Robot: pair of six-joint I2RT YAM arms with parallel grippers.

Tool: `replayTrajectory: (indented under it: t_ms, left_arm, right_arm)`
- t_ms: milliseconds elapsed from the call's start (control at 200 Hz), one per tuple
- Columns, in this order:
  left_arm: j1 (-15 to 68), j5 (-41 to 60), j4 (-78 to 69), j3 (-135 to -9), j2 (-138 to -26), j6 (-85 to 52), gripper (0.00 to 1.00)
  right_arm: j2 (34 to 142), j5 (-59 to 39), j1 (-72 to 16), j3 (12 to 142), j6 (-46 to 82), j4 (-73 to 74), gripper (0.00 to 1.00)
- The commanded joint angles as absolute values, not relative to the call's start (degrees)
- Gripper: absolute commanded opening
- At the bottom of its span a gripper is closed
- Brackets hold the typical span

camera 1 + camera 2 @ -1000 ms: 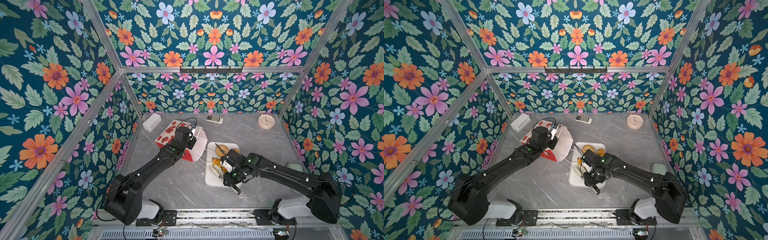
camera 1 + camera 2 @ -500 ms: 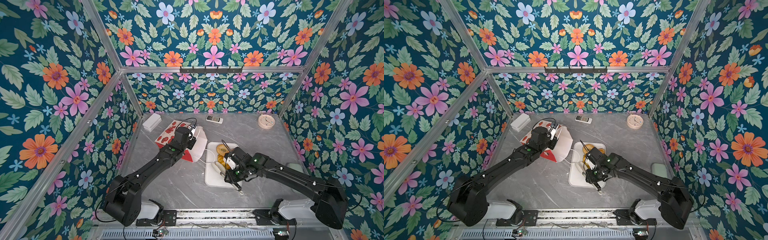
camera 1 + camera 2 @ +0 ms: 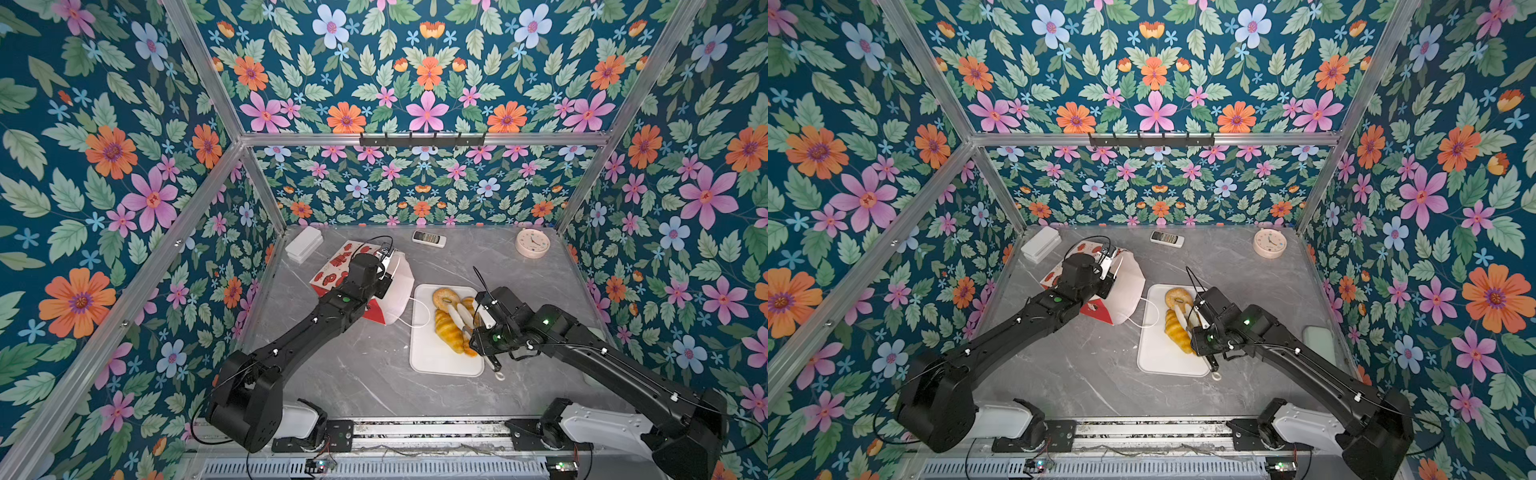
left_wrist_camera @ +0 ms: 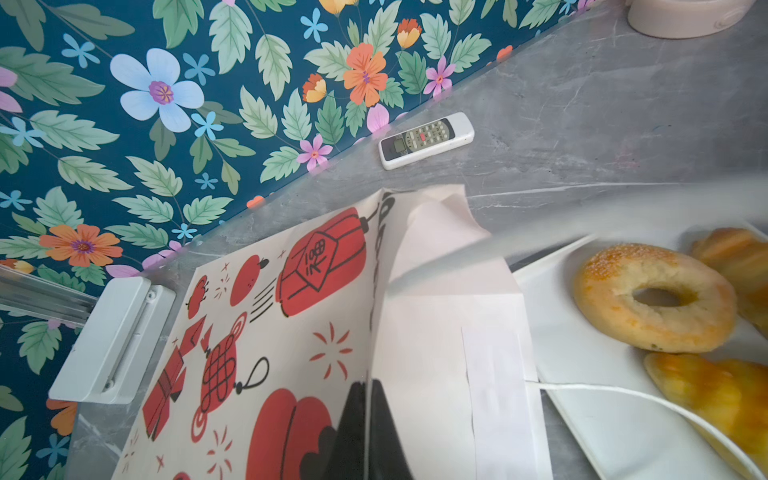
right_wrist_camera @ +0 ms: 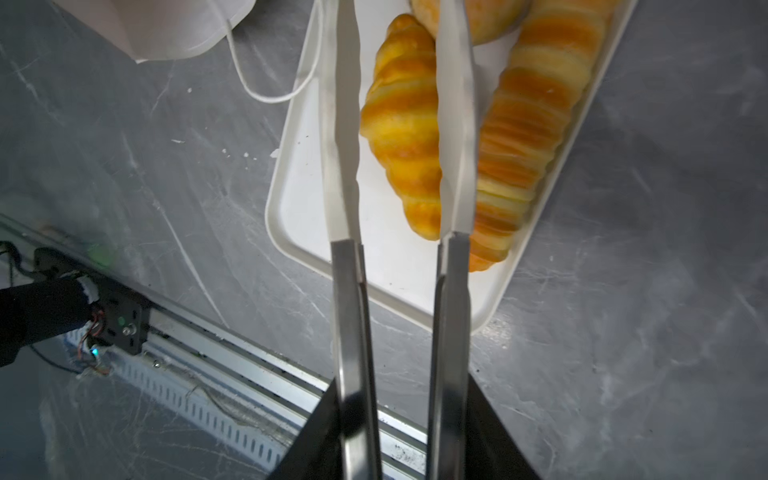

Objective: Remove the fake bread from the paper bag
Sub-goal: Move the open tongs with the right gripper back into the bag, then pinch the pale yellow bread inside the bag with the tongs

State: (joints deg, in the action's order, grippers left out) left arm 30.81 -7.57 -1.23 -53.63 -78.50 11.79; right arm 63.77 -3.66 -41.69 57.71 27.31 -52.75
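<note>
The right arm has swung back toward its own side, so the tongs [image 5: 347, 316] clenched in the right jaws now hang parted over the tray [image 5: 299, 216], above the croissant [image 5: 405, 124] and ridged loaf [image 5: 528, 124], with the bagel [image 4: 648, 297] beyond. The paper bag [image 4: 291, 316] lies on its side on the surface, left of the tong tips, mouth toward the tray, its wall pinched by the left jaws. Its inside is hidden.

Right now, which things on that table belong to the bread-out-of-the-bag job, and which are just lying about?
In the job: paper bag, ring bagel, croissant, ridged loaf, the white tray they lie on, tongs.

Lying about: remote control, round clock, white box in the back corner.
</note>
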Motion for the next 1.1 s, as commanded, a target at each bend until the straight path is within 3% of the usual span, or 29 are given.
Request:
replayTrajectory:
  t_ms: [0,130,285,380,605,1095]
  left_arm:
    - [30.76,-8.46,-2.56,-53.39,-78.05,11.44,0.00]
    - [30.76,-7.91,-2.64,-53.17,-78.07,11.43,0.00]
    - [30.76,-6.61,-3.20,-53.00,-77.45,11.84,0.00]
    - [30.76,-5.30,-3.75,-52.42,-76.53,12.52,0.00]
    - [30.76,-3.78,-6.37,-50.10,-74.89,15.04,0.00]
    - [30.77,-0.29,-5.98,-50.38,-73.79,14.52,0.00]
  right_arm:
    - [62.52,3.54,-41.50,59.70,26.79,-53.56,0.41]
    - [62.79,-0.58,-41.53,62.40,23.92,-49.66,0.41]
    - [67.37,-15.68,-42.11,63.15,23.10,-39.38,0.41]
    - [71.48,-19.66,-44.54,63.83,23.04,-34.26,0.41]
    - [82.51,-23.54,-47.11,65.69,22.18,-26.98,0.41]
    - [103.00,-20.69,-46.25,76.15,24.17,-19.42,0.42]
